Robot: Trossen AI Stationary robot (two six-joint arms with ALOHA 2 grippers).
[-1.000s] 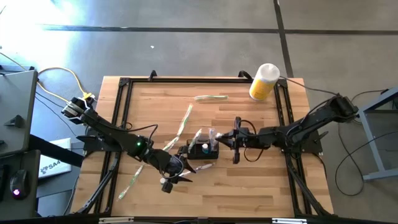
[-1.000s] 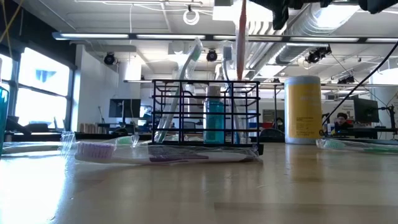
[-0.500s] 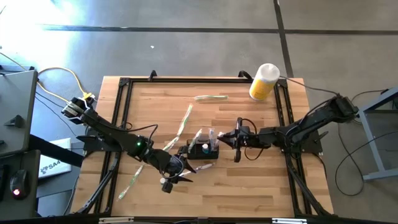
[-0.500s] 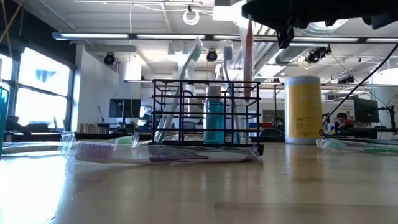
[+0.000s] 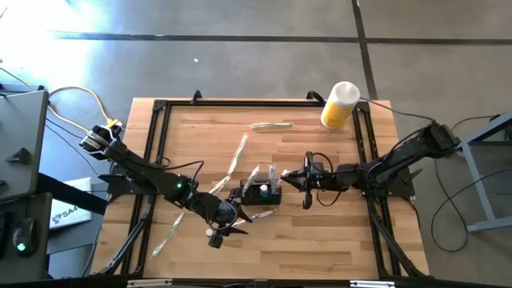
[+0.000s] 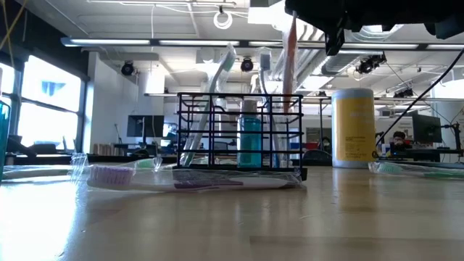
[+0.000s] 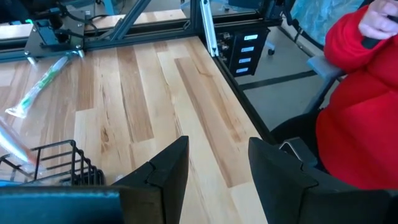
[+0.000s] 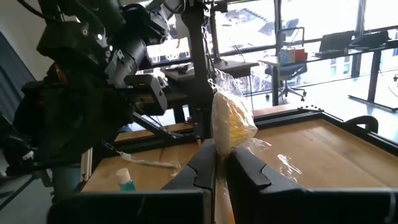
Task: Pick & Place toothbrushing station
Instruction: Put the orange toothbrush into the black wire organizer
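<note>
The jaws of the left gripper [image 5: 226, 222] stand apart with nothing between them, high over the surface [image 5: 320, 240] just to the near-left of the toothbrushing station [image 5: 261, 192]. The station is a small black wire rack with low open-grid walls, standing upright near the middle of the surface. Inside it a teal bottle with a white cap [image 6: 249, 138] stands upright, a wrapped toothbrush [image 6: 210, 101] leans in its left part, and more wrapped brushes rise on its right. Another wrapped toothbrush [image 6: 192, 178] lies flat on the surface against the station's near side. Just to the station's right, the right gripper [image 5: 292, 181] has its jaws closed on an orange-handled wrapped toothbrush [image 6: 289, 58], held upright with its lower end inside the rack's right side. Farther right, a yellow cylindrical bottle [image 5: 339, 105] with a white cap stands at the far right corner, well apart from the station.
</note>
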